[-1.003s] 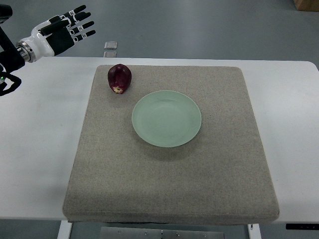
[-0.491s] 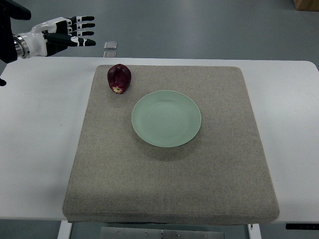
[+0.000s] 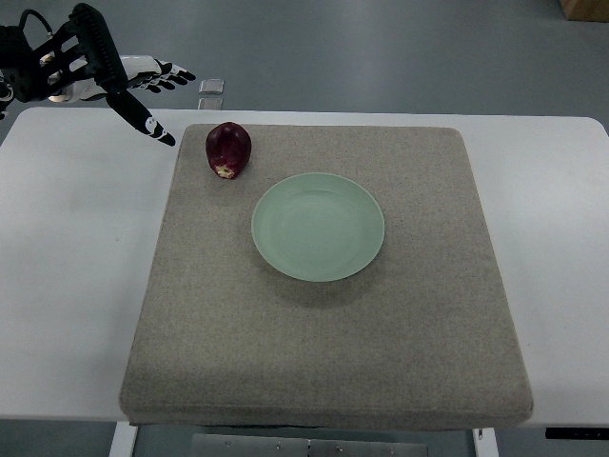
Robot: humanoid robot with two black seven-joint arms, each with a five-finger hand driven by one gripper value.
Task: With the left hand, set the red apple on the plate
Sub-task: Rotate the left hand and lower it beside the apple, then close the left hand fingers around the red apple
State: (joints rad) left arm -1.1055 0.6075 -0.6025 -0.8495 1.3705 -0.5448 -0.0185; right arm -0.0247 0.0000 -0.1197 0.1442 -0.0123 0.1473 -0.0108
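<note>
A dark red apple [image 3: 228,149] lies on its side on the grey mat [image 3: 324,314], near the mat's far left corner. A pale green plate [image 3: 318,226] sits to the right of it and nearer to me, empty. My left hand [image 3: 143,90] comes in from the upper left edge, fingers spread and holding nothing. It hovers over the white table just left of the apple, about a hand's width away. One black finger [image 3: 152,129] points down toward the mat's corner. The right hand is out of view.
The mat lies on a white table [image 3: 76,286]. A small clear square object [image 3: 211,87] lies on the floor beyond the table's far edge. A brown box corner [image 3: 585,8] shows at the top right.
My left hand has turned, so its thumb now points down toward the mat's corner, and has come a little closer to the apple. Apple and plate have not moved.
</note>
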